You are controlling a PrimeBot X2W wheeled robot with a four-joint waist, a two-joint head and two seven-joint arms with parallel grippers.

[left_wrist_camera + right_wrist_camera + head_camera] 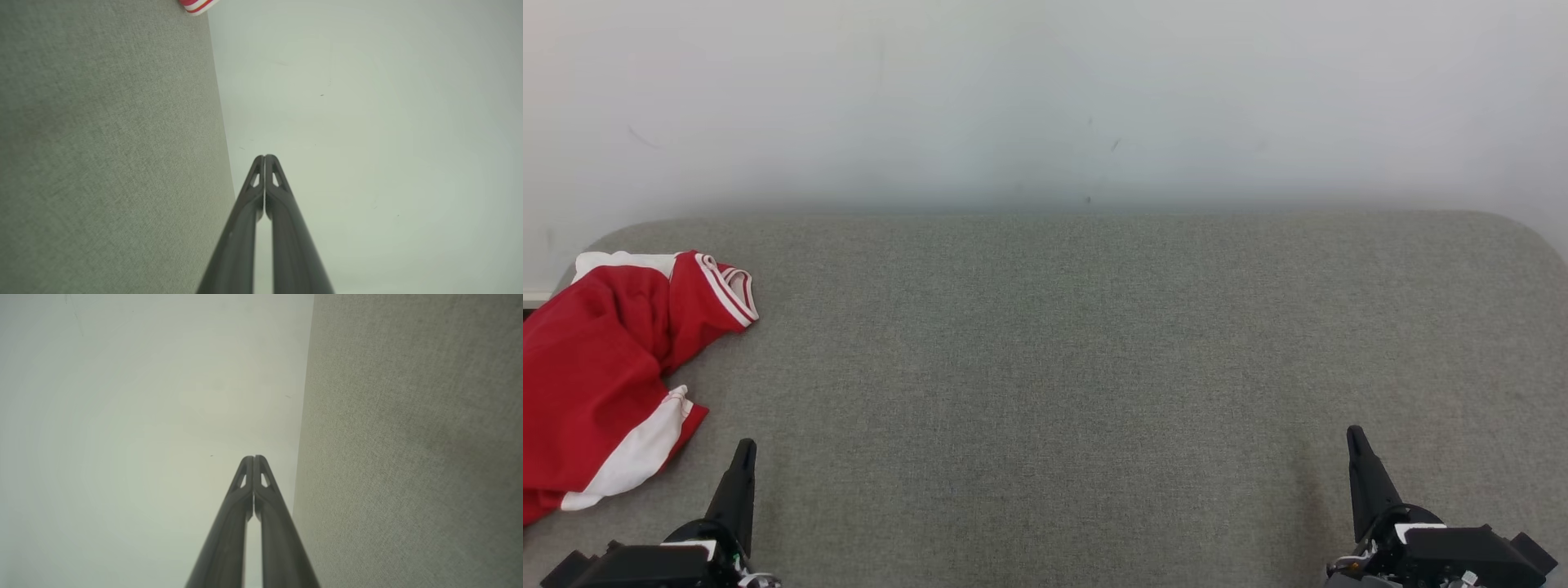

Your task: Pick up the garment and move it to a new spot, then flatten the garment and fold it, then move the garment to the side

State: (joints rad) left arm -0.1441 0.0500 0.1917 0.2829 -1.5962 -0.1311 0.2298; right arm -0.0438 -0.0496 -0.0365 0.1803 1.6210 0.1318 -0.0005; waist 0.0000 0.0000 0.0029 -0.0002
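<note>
My left gripper [744, 447], right gripper [1355, 433]: both clenched, empty, resting low. Red-and-white garment [596, 367] crumpled at table [1054, 367] far-left edge, untouched. Seemingly nothing done: pick-up, flattening, folding, moving aside all remain.

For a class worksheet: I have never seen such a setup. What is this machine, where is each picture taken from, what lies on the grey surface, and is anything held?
It is a wheeled robot with two arms, each ending in a gripper with two long dark fingers. The wide picture comes from a camera on its head, looking down at a grey fabric-covered surface before a pale wall; the left gripper shows at lower left, the right gripper at lower right. The other two pictures come from a camera on each wrist, looking along that gripper's fingers. A crumpled red garment with white panels lies at the surface's left edge, apart from both grippers. Both grippers are shut and hold nothing.
</note>
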